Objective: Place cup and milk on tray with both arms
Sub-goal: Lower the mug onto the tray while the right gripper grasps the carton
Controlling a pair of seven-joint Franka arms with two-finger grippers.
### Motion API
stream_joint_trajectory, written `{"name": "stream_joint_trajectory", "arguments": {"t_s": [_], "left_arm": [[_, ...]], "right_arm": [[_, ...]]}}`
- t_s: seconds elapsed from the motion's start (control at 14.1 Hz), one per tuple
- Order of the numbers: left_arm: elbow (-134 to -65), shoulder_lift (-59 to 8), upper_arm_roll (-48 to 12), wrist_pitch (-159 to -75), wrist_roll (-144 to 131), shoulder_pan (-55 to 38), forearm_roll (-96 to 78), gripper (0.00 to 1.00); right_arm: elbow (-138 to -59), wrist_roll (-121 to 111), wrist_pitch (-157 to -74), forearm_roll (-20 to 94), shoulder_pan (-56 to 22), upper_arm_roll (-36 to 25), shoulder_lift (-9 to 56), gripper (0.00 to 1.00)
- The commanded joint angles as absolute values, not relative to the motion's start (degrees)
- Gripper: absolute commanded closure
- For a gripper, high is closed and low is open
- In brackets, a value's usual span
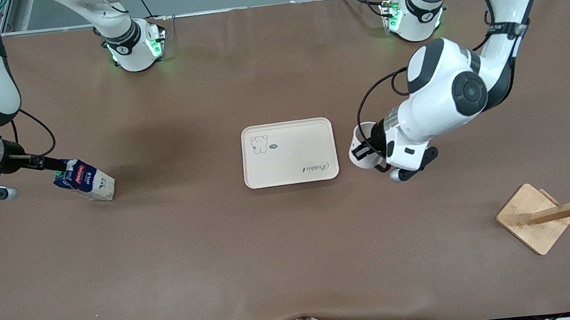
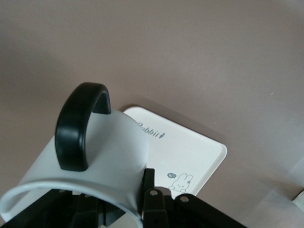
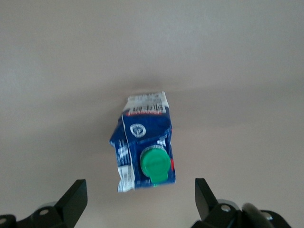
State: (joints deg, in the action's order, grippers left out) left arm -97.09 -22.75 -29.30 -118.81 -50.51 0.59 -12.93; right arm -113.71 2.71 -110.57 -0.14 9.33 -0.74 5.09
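Note:
The cream tray [image 1: 289,153] lies flat mid-table. My left gripper [image 1: 366,150] is shut on the rim of the white cup [image 1: 360,161], right beside the tray's edge toward the left arm's end. In the left wrist view the cup [image 2: 109,152] is tilted with its black handle [image 2: 76,128] showing, one finger [image 2: 149,187] outside its wall, and the tray [image 2: 190,152] ahead. The cup's smiley face is hidden. My right gripper [image 1: 58,166] is open at the top of the milk carton [image 1: 87,181], toward the right arm's end. The right wrist view shows the carton [image 3: 145,149] just ahead of the spread fingers [image 3: 76,197].
A wooden mug rack with a square base [image 1: 533,217] stands toward the left arm's end, nearer to the front camera than the tray. The brown table [image 1: 220,250] lies bare around the tray.

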Motion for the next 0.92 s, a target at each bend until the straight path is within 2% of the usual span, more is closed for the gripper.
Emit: {"name": "stream_joint_trajectory", "arguments": {"t_s": [0.0,0.35,0.64,0.71,0.78,0.85], "left_arm": [[-92.12,-27.67,-29.27,-116.28,-54.66,-1.84,-11.43,1.0],[-89.3,-34.44,-29.0,-116.28,-61.42,-6.41,-11.25,1.0],[-89.38,-37.34,-29.0,-116.28,-62.93,-8.17,-11.07,1.0],[-89.65,-37.88,-28.92,-116.45,-63.71,-9.48,-10.99,1.0],[-89.65,-39.01,-28.48,-116.54,-64.5,-10.45,-10.64,1.0],[-89.65,-39.55,-28.22,-116.54,-65.12,-11.24,-9.68,1.0]], "right_arm": [[-116.36,1.76,-113.99,-1.05,9.76,-0.09,3.69,0.0],[-122.68,-2.37,-123.03,-1.05,10.46,-0.09,3.69,0.0],[-124.97,-2.81,-125.15,-1.05,10.37,-0.09,3.69,0.0],[-125.33,-3.77,-125.5,-1.05,10.37,-0.17,3.69,0.04],[-125.42,-5.0,-125.68,-1.14,10.55,-0.18,3.95,0.15],[-125.42,-6.23,-125.68,-1.14,10.81,-0.18,4.22,0.36]]}}
